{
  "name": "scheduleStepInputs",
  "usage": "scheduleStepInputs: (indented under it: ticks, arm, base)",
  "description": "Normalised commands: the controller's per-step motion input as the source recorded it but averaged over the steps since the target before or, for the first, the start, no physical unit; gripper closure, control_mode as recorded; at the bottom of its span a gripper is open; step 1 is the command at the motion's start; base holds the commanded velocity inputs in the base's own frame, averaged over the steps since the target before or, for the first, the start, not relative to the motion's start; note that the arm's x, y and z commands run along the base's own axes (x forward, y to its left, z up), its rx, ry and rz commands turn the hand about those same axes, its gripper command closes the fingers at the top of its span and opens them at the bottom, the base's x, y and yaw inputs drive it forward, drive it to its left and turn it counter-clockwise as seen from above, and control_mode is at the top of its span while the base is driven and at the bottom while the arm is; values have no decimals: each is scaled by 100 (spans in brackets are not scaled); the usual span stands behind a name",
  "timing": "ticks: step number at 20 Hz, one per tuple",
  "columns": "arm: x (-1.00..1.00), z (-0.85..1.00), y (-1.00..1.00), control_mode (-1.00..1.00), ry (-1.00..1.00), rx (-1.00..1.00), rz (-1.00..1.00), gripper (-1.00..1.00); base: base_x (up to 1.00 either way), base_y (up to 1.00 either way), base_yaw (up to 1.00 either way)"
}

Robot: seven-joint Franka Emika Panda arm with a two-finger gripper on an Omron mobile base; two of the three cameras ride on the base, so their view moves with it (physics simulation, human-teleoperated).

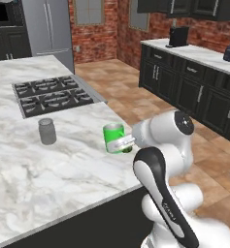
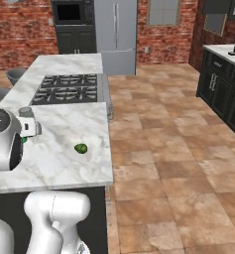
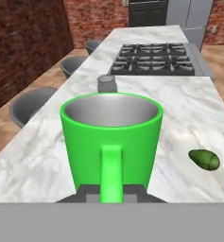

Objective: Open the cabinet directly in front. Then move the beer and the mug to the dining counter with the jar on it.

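Marble of the dining counter (image 1: 48, 189) lay under the mug (image 1: 114, 138), which the gripper (image 1: 122, 144) held pinched by its handle. Stiff, probably light, it looked likely to swing from that thin grip. Nearby stood the jar (image 1: 47, 131).

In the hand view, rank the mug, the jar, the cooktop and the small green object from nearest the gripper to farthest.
1. mug, held in the gripper.
2. small green object, right on the counter.
3. jar, behind the mug.
4. cooktop, farthest back.
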Motion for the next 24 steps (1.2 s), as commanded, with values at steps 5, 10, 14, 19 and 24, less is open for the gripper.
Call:
scheduleStepInputs:
  ticks: [5, 10, 14, 19, 24]
  arm:
    - [98, -58, 34, -100, 0, -5, 0, 100]
    - [98, -73, 31, -100, 0, -3, -2, 100]
    - [100, -62, 36, -100, 0, 0, -4, 100]
    - [100, -47, 31, -100, 4, 0, -2, 100]
    - [50, -12, 10, -100, 10, 0, 0, 100]
  base:
    - [0, 0, 0]
    - [0, 0, 0]
    - [0, 0, 0]
    - [0, 0, 0]
    - [0, 0, 0]
